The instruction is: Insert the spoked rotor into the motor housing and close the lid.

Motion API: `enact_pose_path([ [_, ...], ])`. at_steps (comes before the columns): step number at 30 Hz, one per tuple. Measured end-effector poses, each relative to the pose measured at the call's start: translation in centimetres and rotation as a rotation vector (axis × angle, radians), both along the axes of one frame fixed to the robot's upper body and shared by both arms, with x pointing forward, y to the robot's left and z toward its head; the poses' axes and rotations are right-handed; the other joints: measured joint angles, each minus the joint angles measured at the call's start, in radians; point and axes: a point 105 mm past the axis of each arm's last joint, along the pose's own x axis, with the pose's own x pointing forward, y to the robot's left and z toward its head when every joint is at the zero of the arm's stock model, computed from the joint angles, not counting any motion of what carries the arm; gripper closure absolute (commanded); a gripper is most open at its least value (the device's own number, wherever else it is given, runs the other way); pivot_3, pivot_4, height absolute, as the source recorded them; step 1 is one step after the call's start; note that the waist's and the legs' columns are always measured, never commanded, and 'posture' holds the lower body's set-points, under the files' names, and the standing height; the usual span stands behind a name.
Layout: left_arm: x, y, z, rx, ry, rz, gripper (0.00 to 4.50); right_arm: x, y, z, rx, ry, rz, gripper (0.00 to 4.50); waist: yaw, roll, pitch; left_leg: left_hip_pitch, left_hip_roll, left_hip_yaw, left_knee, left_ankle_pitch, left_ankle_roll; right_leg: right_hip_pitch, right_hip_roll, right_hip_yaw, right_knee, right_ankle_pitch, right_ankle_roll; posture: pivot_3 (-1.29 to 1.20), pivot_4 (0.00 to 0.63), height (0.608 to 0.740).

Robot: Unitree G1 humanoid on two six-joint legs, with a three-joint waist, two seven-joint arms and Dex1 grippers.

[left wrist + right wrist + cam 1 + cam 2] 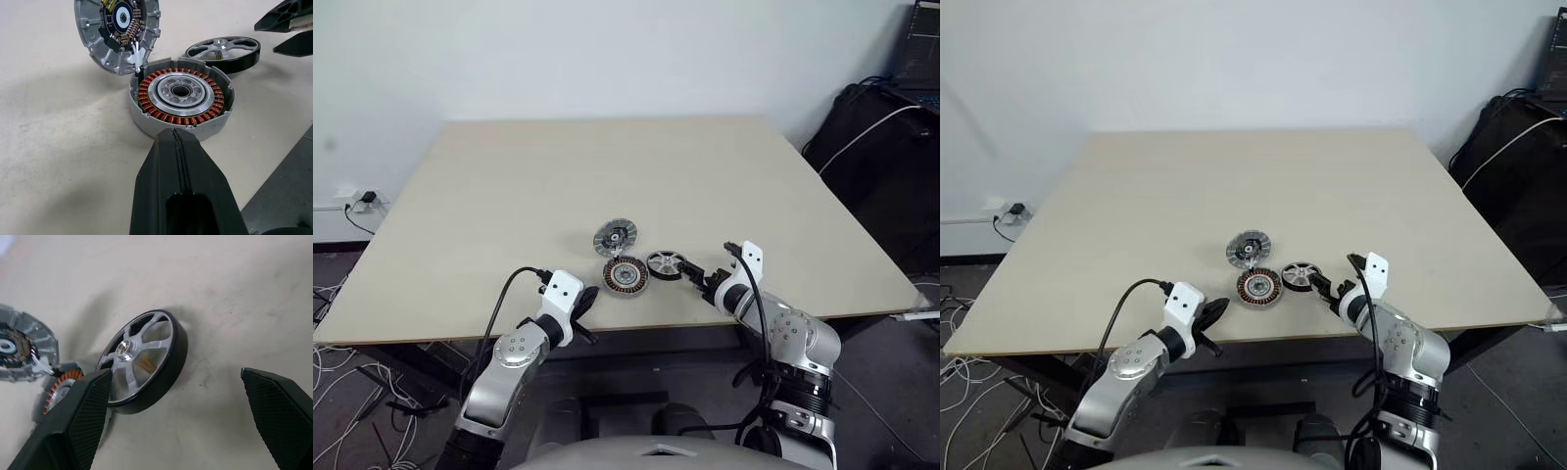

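Spoked rotor [665, 264] flat on tabletop [509, 196] near front edge, just beside motor housing [626, 276]. Right pincer [702, 281] wide open beside rotor, empty; left pincer [590, 297] closed. Straddle rim squarely, close firmly, lift level.

Beige table [509, 196], bare top stretching away ahead of both grippers. Plain white wall [607, 49] beyond far edge. Black bag [876, 166] with white cable [867, 132] off to right-gripper side, past table edge. Wall socket [357, 201] with plug far off left-gripper side; loose cables [337, 392] on floor below.
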Motion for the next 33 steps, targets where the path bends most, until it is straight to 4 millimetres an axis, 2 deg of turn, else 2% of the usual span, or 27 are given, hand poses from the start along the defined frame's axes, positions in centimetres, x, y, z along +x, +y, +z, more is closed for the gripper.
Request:
enact_pose_path([
  [8,-0.1,0.0,-0.1,-0.001,0.003,0.001,4.50,0.5,2.3,0.5,0.157,-0.003,0.012,0.02,-0.002,0.001,0.000,0.000,0.000,0.000,0.000,0.000,0.000,0.000,0.000,0.000,0.000,0.000,0.000,0.00,0.000,0.740],
  [19,0.0,0.0,-0.1,0.000,0.002,0.005,4.50,0.6,3.3,-0.3,0.191,0.036,0.024,0.02,-0.003,0.002,0.000,0.000,0.000,0.000,0.000,0.000,0.000,0.000,0.000,0.000,0.000,0.000,0.000,0.00,0.000,0.740],
  [22,0.0,0.1,-0.1,0.001,0.002,0.007,4.50,0.7,3.5,-0.3,0.214,0.035,0.017,0.68,-0.003,0.002,0.000,0.000,0.000,0.000,0.000,0.000,0.000,0.000,0.000,0.000,0.000,0.000,0.000,0.00,0.000,0.740],
  [32,0.0,0.1,-0.1,0.002,0.001,0.009,4.50,1.0,3.3,-0.3,0.268,0.026,-0.028,3.94,-0.007,0.003,0.001,0.000,0.000,0.000,-0.001,0.000,0.000,0.000,0.000,0.000,0.000,0.000,0.000,0.00,0.000,0.740],
  [33,0.0,0.1,-0.1,0.002,0.001,0.009,4.50,1.2,3.4,-0.1,0.270,0.015,-0.026,4.11,-0.007,0.004,0.000,0.000,0.000,0.000,0.000,0.000,0.000,0.000,0.000,0.000,0.000,0.000,0.000,0.00,0.000,0.740],
])
